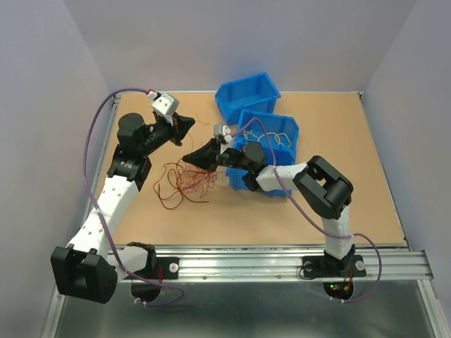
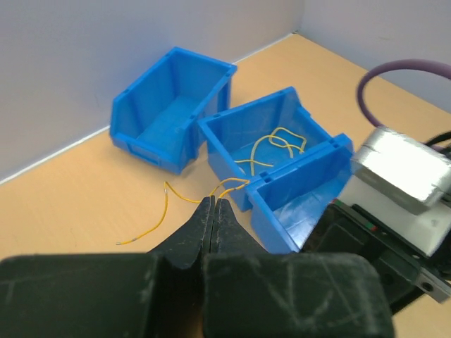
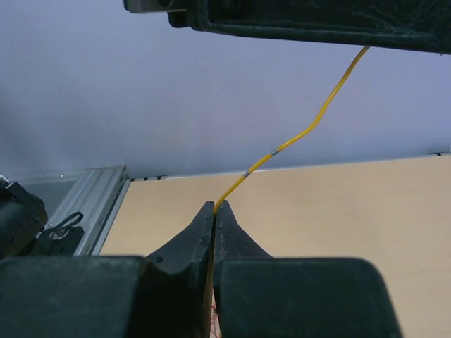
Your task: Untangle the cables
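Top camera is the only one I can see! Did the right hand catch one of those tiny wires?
Observer: Yes. The right hand is shut on a thin yellow wire.
Operator: Where does it go?
Observer: Up from the fingertips, slanting to a black part overhead.
Operator: And the other one?
Observer: The left hand is shut too; yellow wire meets its tips from both sides.
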